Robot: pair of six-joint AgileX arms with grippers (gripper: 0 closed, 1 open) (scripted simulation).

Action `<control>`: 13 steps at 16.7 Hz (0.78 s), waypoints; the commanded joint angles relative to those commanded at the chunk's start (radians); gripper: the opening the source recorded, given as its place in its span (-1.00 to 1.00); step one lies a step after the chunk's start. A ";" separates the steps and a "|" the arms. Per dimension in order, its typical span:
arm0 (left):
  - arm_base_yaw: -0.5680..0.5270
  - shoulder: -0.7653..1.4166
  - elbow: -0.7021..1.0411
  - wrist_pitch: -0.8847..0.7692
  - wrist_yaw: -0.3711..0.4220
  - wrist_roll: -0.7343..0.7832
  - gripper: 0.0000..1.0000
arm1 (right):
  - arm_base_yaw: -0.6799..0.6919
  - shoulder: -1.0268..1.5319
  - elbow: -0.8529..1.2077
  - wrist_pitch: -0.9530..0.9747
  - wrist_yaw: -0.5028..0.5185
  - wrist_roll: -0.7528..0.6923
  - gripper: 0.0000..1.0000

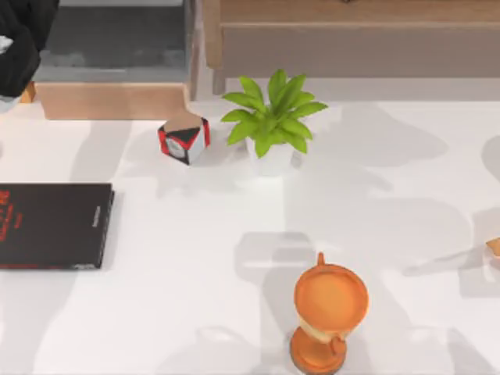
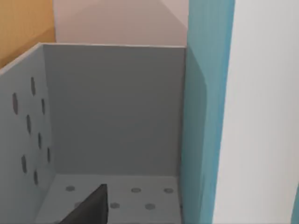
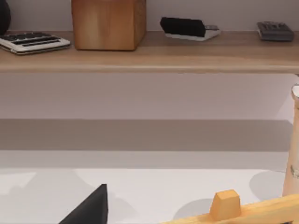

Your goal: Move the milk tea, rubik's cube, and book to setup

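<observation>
Left gripper (image 2: 88, 209) hangs inside the grey perforated plastic bin (image 2: 112, 107); its grip state cannot be told. The thick teal-covered book (image 2: 205, 116) stands upright just beside it. Lower straight, clear of the walls. Right gripper (image 3: 88, 207) idles, state likewise unclear. Count: one teal book, one flat black book (image 1: 51, 225), one bin.

The white table (image 1: 195, 297) lies open across its middle and its 3 o'clock side, with a wide bare lane between the black book (image 1: 53, 225) at 9 o'clock and the orange goblet (image 1: 328, 316) at 6 o'clock. Toward 12 o'clock the potted plant (image 1: 272, 117) and the small red, black and white box (image 1: 184, 141) stand near each other, narrowing the approach there. In the left wrist view the teal book (image 2: 205, 116) stands upright in the grey perforated bin (image 2: 112, 107), leaving free room beside it.
</observation>
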 joint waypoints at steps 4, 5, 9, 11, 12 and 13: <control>-0.011 0.101 0.070 0.036 -0.009 -0.001 1.00 | 0.000 0.000 0.000 0.000 0.000 0.000 1.00; -0.012 0.104 0.073 0.038 -0.010 -0.001 1.00 | 0.000 0.000 0.000 0.000 0.000 0.000 1.00; -0.006 0.101 0.068 0.036 -0.009 -0.001 1.00 | 0.000 0.000 0.000 0.000 0.000 0.000 1.00; -0.007 0.112 0.084 0.033 -0.006 -0.001 1.00 | 0.000 0.000 0.000 0.000 0.000 0.000 1.00; -0.007 0.126 0.104 0.028 -0.005 -0.001 1.00 | 0.000 0.000 0.000 0.000 0.000 0.000 1.00; -0.006 0.143 0.127 0.022 -0.003 -0.001 1.00 | 0.000 0.000 0.000 0.000 0.000 0.000 1.00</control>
